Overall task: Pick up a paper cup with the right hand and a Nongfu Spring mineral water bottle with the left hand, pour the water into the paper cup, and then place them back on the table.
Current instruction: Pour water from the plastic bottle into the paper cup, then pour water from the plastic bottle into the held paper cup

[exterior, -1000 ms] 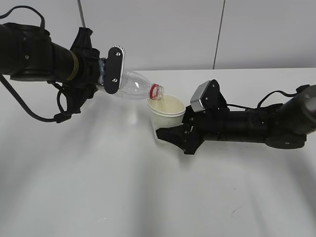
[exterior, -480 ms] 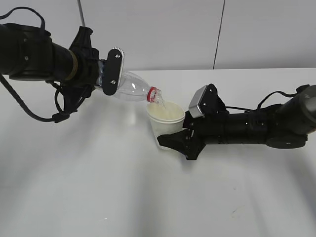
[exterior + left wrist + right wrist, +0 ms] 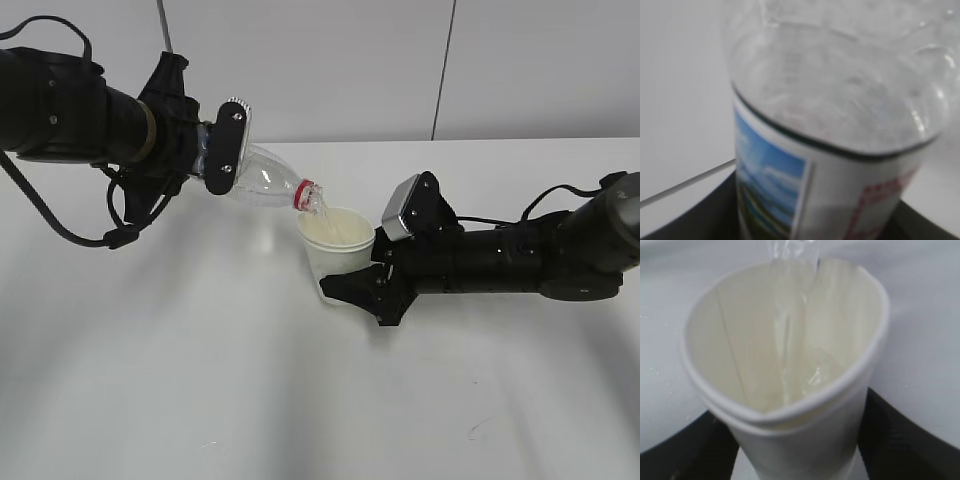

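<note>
My left gripper is shut on the Nongfu Spring bottle and holds it tilted, red neck ring down to the right, mouth just over the paper cup. Water runs from the mouth into the cup. In the left wrist view the bottle fills the frame, label near the jaws. My right gripper is shut on the cup's lower wall and holds it upright. In the right wrist view the cup sits between dark fingers; a stream of water falls into its pale inside.
The white table stretches all round both arms. A pale wall with two vertical seams stands behind. Black cables loop under the left arm. A faint small mark lies on the table at the front right.
The bottle has tipped a little steeper and its mouth has moved slightly left and down. The cup and right gripper have stayed almost in place. Water flows into the cup.
</note>
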Action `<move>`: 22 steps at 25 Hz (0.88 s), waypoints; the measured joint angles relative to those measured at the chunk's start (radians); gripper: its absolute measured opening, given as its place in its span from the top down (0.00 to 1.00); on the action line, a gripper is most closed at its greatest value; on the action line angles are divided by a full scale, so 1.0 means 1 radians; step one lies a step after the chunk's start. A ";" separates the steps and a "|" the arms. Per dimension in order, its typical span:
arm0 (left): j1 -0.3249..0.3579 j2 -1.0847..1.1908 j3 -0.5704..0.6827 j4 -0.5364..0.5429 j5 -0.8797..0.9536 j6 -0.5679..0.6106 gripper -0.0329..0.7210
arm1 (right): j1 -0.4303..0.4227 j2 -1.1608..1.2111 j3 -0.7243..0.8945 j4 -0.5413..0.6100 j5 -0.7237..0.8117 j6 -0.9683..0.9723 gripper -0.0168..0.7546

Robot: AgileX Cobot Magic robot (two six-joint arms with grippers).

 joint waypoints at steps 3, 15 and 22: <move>0.000 0.000 0.000 0.003 0.009 0.000 0.45 | 0.000 0.000 0.000 0.000 0.000 0.000 0.32; 0.000 0.000 0.000 0.007 0.010 0.000 0.46 | 0.000 0.000 0.000 -0.004 0.004 0.000 0.32; 0.000 0.000 0.000 0.017 0.010 0.000 0.46 | 0.000 0.002 0.000 -0.006 0.004 0.002 0.32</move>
